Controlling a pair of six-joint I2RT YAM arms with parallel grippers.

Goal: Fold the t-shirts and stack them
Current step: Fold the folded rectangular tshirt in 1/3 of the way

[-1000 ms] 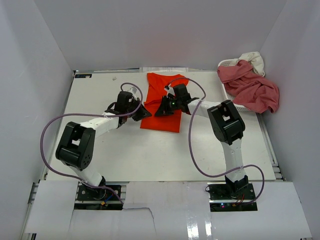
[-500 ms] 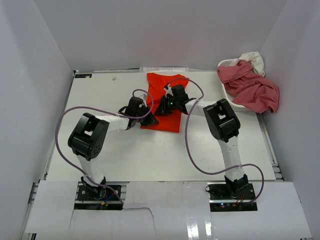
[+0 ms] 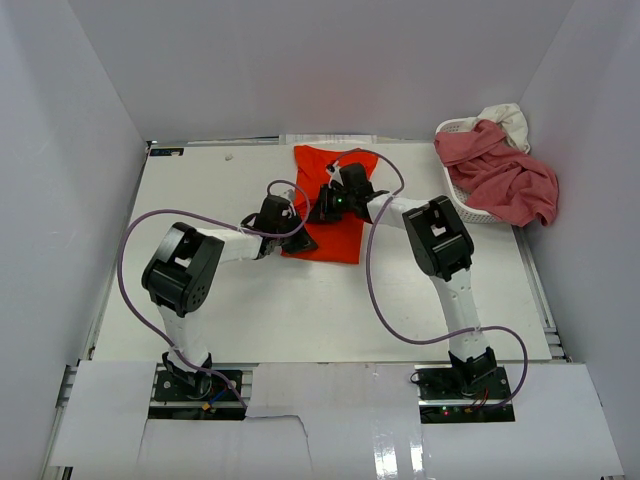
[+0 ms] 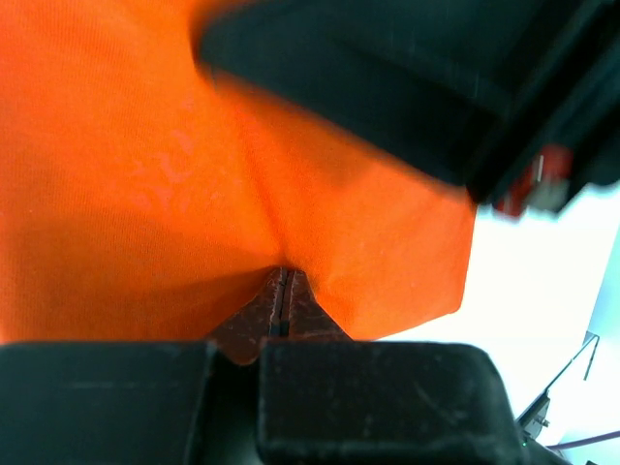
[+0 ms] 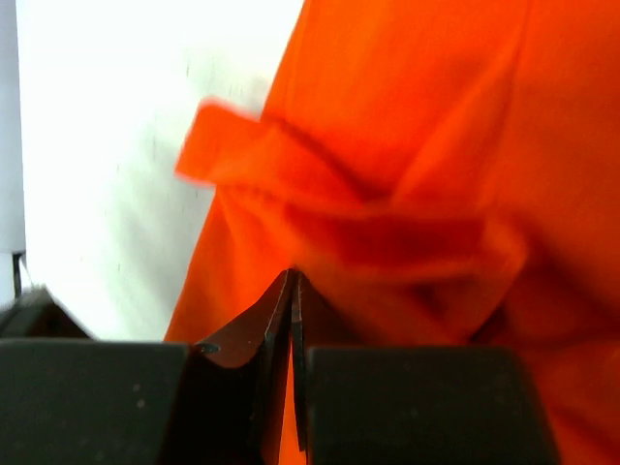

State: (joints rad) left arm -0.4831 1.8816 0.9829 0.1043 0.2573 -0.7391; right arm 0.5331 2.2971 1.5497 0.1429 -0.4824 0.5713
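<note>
Two spare cloth shirts, a dusty rose-pink one (image 3: pixel 505 180) and a cream-white one (image 3: pixel 508 116), are heaped in a white perforated plastic basket (image 3: pixel 452 126) at the far right of the white table (image 3: pixel 300 310). The bright orange-red short-sleeved cloth t-shirt (image 3: pixel 322 245) lies on the table's far middle. The left gripper (image 4: pixel 282 291) is pinched tight on a puckered crease of it. The right gripper (image 5: pixel 293 295) is clamped closed on a bunched fold. The two sit close together, and the right one's dark body blocks part of the left wrist view. Purple cables (image 3: pixel 372 290) loop over the tabletop.
</note>
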